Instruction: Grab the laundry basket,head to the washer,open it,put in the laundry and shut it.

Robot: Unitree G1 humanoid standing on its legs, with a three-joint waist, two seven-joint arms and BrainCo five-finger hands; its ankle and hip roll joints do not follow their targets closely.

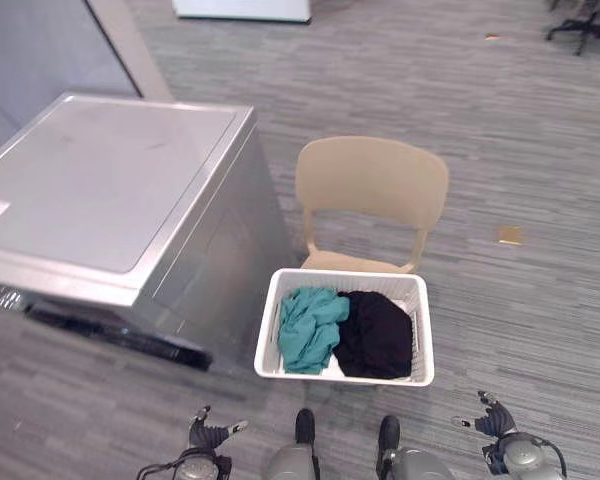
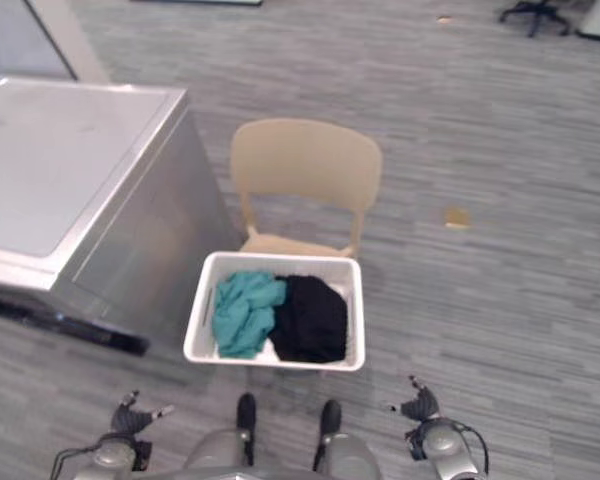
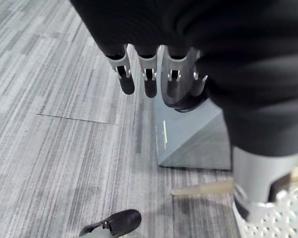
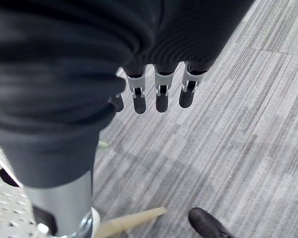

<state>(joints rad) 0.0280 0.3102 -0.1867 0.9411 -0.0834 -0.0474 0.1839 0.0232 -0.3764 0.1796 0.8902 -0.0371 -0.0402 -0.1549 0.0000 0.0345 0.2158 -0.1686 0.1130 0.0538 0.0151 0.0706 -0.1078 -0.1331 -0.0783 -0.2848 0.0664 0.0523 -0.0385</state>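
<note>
White perforated plastic laundry basket [image 1: 421, 330] sits on the seat of a beige plastic chair [image 1: 372, 183], which stands on grey striped carpet floor [image 1: 540, 160]. Inside the basket lie a crumpled teal cloth [image 1: 310, 327] on the robot's left side and a black cloth [image 1: 376, 334] on its right, the two touching. Just beside the chair, to the robot's left, stands the silver-grey metal washer [image 1: 100, 180], its flat lid closed. The left hand [image 3: 149, 74] hangs low at the robot's side, well apart from the basket, fingers straight and relaxed, holding nothing. The right hand [image 4: 159, 91] hangs likewise on the other side, fingers loose and empty above the carpet. A small tan patch [image 1: 509, 235] marks the floor to the right of the chair.
</note>
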